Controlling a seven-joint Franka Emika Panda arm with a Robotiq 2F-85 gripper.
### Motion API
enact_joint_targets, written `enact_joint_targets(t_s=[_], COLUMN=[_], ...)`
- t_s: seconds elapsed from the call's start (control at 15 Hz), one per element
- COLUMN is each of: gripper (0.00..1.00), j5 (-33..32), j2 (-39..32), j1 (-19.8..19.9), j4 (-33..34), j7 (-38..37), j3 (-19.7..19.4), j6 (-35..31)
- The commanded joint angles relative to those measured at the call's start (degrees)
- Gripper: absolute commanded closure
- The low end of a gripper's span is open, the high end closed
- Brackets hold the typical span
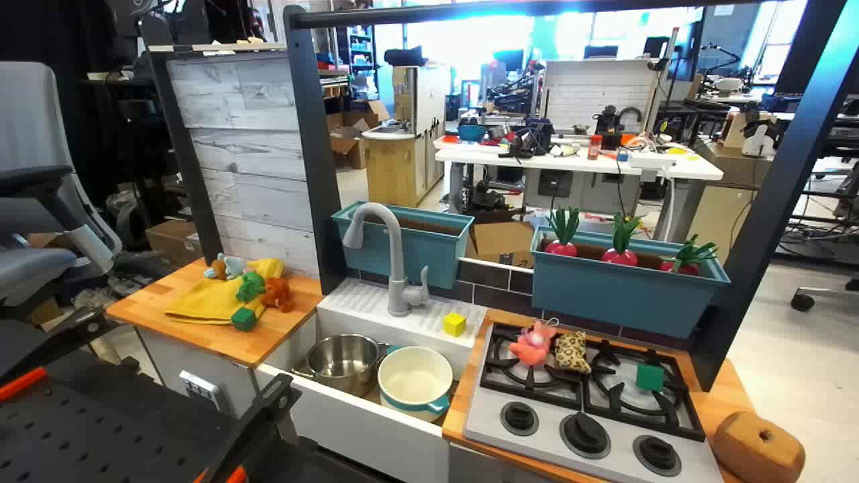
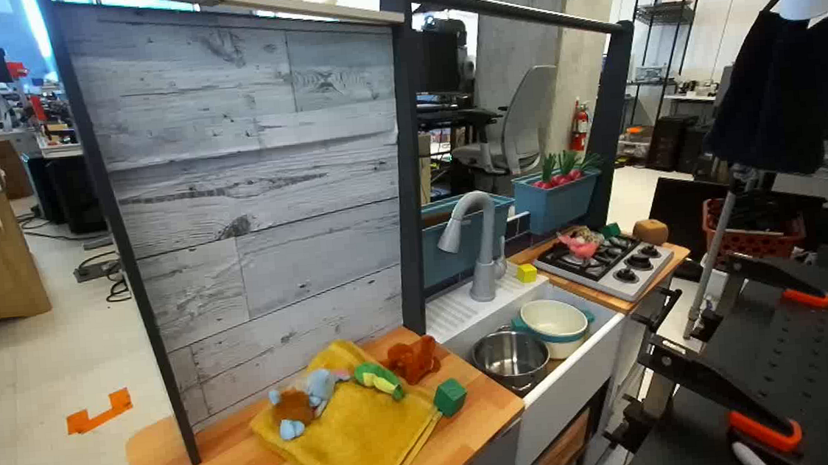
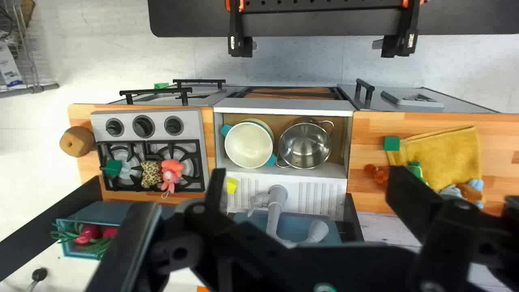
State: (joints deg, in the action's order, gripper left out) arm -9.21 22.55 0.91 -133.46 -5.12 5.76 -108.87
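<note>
White-topped workbench (image 1: pixel 570 164) in the background at two o'clock, beyond a wood-topped toy kitchen (image 1: pixel 268 335), in an exterior view (clock positions from frame centre). At six to seven o'clock, inside a white apron-front sink (image 1: pixel 362 422), round stainless-steel pot (image 1: pixel 345 355) close beside a round cream pot (image 1: pixel 416 372) with teal handles. Upright behind both, grey plastic gooseneck faucet (image 1: pixel 397 268), with small bright-yellow cube (image 1: pixel 455 325) near its base, between five and six o'clock. Between four and five o'clock, black-grated silver toy stove (image 1: pixel 549 422).

In an exterior view, near seven o'clock: folded mustard-yellow towel (image 2: pixel 379 442), partly under a brown-and-blue plush toy (image 2: pixel 295 412), with dark-green cube (image 2: pixel 450 397) at the towel edge. Between nine and ten o'clock, tall grey wood-plank panel (image 2: pixel 270 185).

In the wrist view, from above: black two-finger gripper (image 3: pixel 307 178) on the six o'clock side, fingers spread wide, with nothing held; absent from both exterior views. Key relation, reckoned from the gap between fingertips: stainless-steel pot straight ahead at twelve o'clock, handle-to-handle axis from two to eight; cream pot at ten, handle axis from ten to four. Faucet at seven to eight, yellow cube at nine, just beside one finger in projection. Without readable depth from fingertips to pots.
</note>
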Motion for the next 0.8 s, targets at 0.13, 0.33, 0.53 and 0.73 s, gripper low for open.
enact_joint_targets(t_s=[0.13, 0.33, 0.53, 0.73], gripper=[0.00, 0.00, 0.00, 0.00], j5=[-0.3, -0.3, 2.3, 6.2], j2=[0.0, 0.0, -8.3, -18.4], j1=[-0.8, -0.8, -0.6, -0.5], j4=[0.3, 0.3, 6.2, 12.5], j7=[-0.2, -0.2, -0.5, -1.2], j3=[-0.7, -0.7, -1.5, -2.4], j6=[0.2, 0.2, -0.7, -0.1])
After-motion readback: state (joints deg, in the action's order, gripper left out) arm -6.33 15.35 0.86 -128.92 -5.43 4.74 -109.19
